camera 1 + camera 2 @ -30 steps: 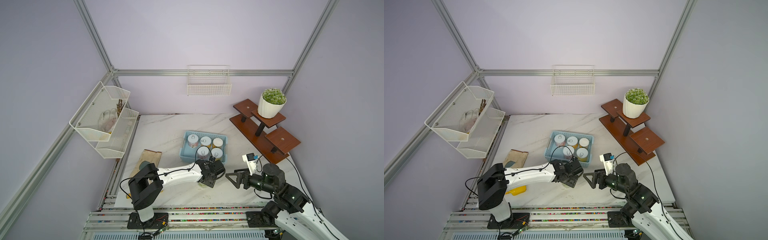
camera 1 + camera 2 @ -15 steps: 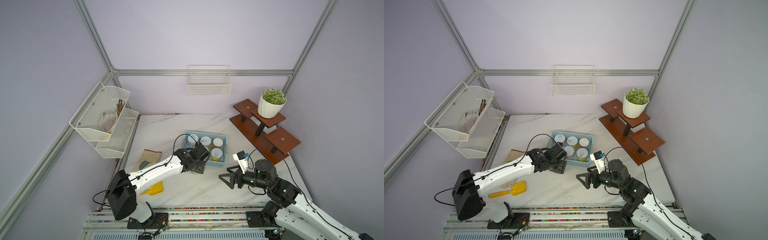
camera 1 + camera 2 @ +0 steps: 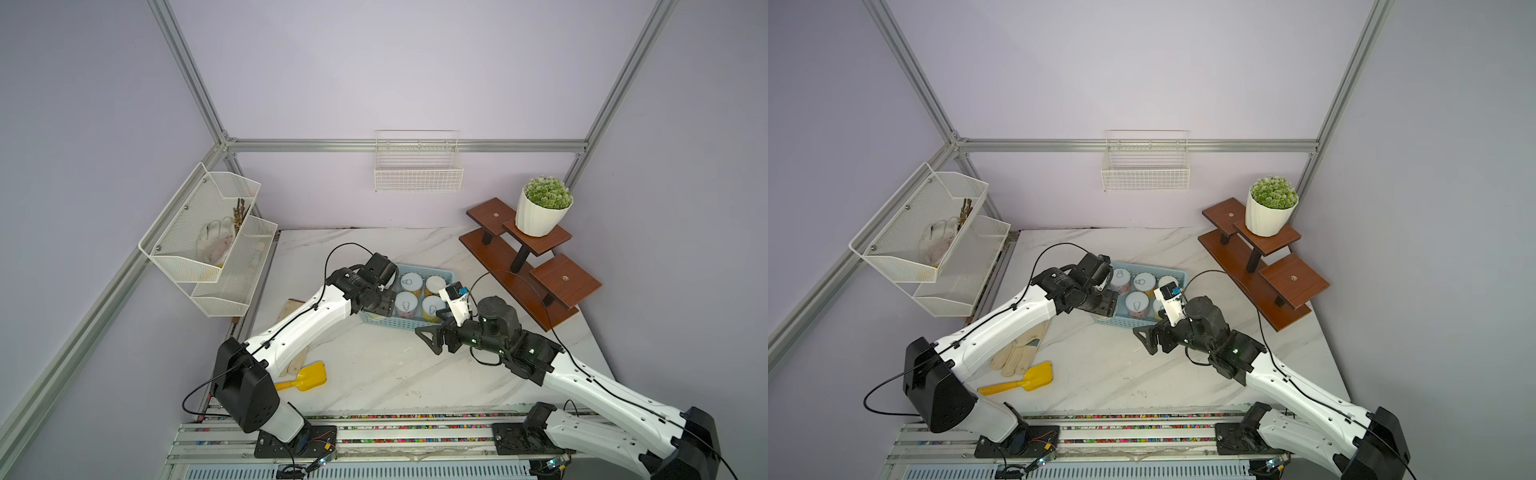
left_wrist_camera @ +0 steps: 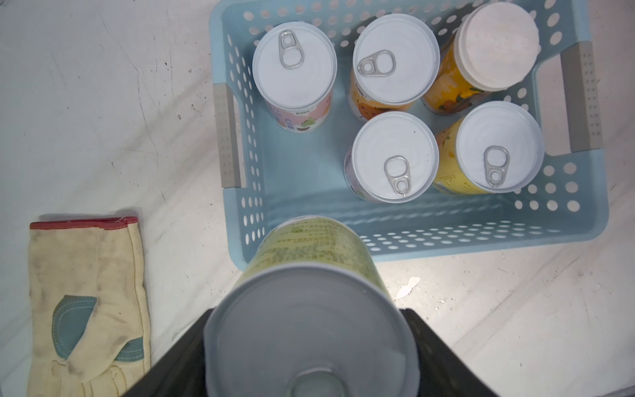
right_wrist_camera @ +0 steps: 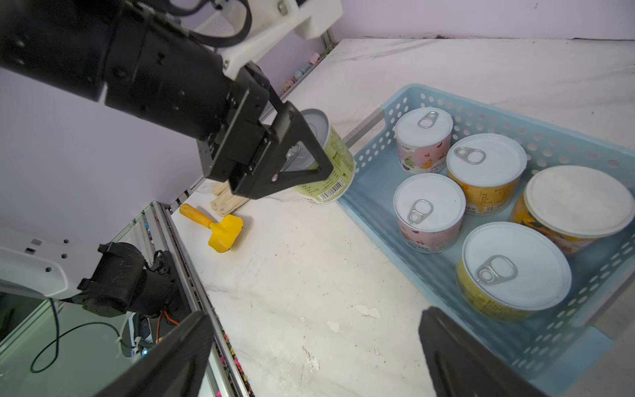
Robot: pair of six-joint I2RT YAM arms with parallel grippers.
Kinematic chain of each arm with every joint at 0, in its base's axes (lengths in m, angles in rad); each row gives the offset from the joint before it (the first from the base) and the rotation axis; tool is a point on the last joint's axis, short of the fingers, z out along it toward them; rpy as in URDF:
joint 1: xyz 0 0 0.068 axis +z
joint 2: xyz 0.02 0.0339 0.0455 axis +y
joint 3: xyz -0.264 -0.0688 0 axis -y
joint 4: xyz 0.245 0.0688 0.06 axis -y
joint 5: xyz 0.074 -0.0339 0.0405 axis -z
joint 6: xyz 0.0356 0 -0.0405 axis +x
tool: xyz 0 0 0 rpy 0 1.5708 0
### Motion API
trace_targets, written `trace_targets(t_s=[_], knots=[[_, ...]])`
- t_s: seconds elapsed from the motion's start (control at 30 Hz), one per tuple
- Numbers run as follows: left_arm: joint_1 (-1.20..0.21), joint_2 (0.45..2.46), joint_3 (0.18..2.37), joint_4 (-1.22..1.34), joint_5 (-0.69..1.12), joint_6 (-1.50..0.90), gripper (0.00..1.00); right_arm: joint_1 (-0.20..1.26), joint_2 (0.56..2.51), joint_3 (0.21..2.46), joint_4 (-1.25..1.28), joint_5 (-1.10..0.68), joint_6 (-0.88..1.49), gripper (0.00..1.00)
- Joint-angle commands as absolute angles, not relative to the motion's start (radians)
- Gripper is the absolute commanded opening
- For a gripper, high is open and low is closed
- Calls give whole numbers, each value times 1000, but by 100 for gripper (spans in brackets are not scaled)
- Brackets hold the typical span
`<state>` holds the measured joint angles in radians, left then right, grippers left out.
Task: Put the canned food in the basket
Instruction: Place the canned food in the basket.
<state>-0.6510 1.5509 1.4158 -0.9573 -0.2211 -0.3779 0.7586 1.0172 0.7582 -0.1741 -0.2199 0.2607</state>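
Left claw point(image 5: 311, 156) clenched on the green can point(image 4: 309, 247), tilted just outside the basket point(image 4: 429, 237) corner, probably lining up for the one free spot beside five cans point(image 4: 395, 158) already in. It is lifted clear of the worktop point(image 4: 103, 103). Right claw point(image 3: 427, 341) spread wide, empty, standing off, likely to leave room.
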Motion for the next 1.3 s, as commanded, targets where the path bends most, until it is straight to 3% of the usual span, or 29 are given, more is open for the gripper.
trace_targets(t_s=[0.0,0.57,1.27], knots=[[-625,1587,1494,-937,-200,-283,3,756,1076,823,-165,-206,173,100],[-527,1792,1668,-883,10,71,0,754,971,740,-207,-176,179,99],[-512,1929,1709,-921,-89,210,0,754,943,719,-245,-210,199,98]])
